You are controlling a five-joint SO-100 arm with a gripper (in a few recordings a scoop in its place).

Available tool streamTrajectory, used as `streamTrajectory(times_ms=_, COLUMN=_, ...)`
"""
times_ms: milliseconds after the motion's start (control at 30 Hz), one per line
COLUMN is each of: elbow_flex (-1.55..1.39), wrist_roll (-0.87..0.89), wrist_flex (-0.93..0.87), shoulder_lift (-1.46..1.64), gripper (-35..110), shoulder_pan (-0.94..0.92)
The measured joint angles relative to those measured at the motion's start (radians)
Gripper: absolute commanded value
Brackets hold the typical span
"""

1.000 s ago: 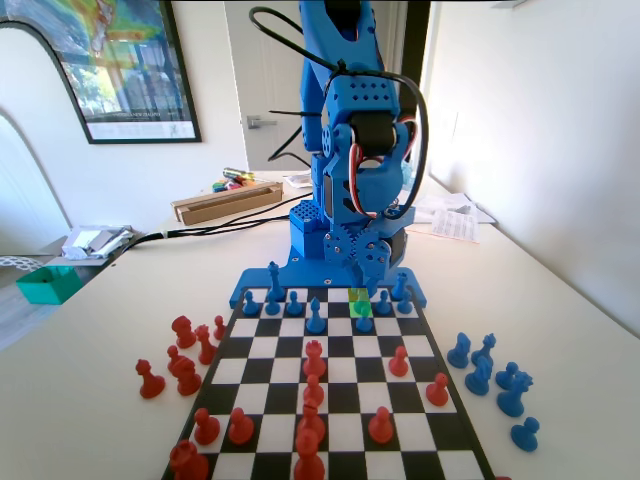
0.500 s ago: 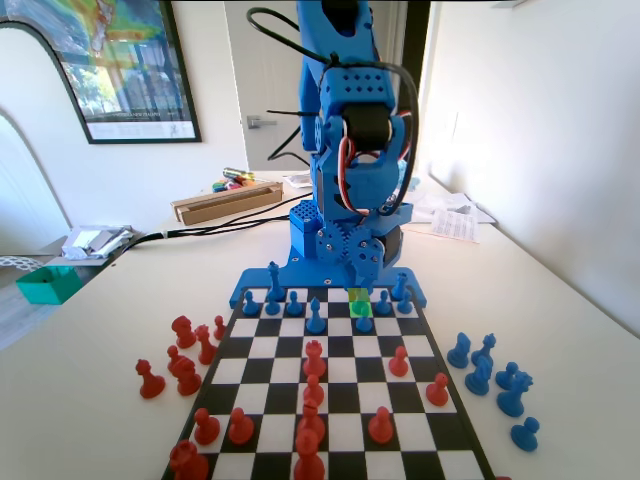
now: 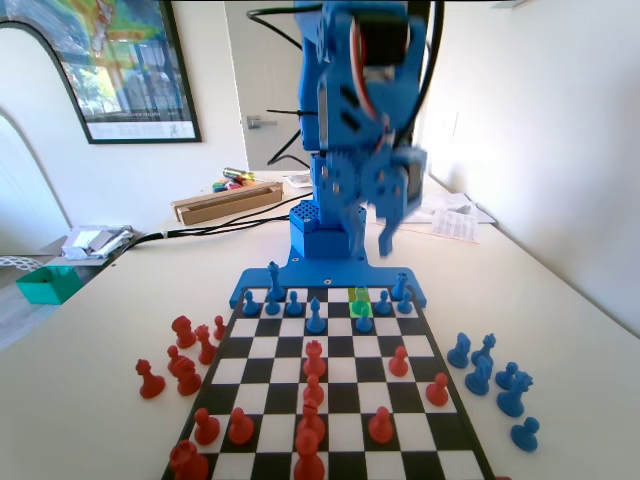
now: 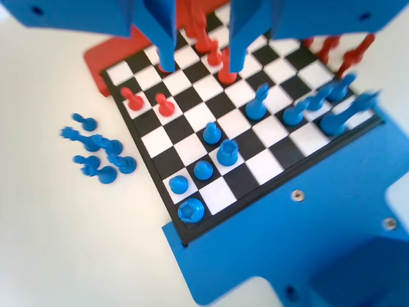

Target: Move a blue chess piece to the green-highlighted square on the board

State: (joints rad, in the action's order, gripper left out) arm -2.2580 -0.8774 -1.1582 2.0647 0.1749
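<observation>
1. Left of the gripper [image 4: 201,64] in the wrist view, a cluster of blue pieces [image 4: 99,157] lies off the board [image 4: 192,150].
2. The gripper hangs raised over the board, jaws apart and empty (a clear gap between them).
3. Below it in the fixed view, a blue chess piece [image 3: 361,296] stands on the green-highlighted square [image 3: 361,297].
</observation>
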Motion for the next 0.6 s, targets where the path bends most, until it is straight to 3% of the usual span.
streamTrajectory(times_ms=600, elbow_flex=0.394, wrist_roll=-0.456, wrist_flex=-0.462, shoulder_lift=0.302, gripper=1, shoulder_pan=-0.14)
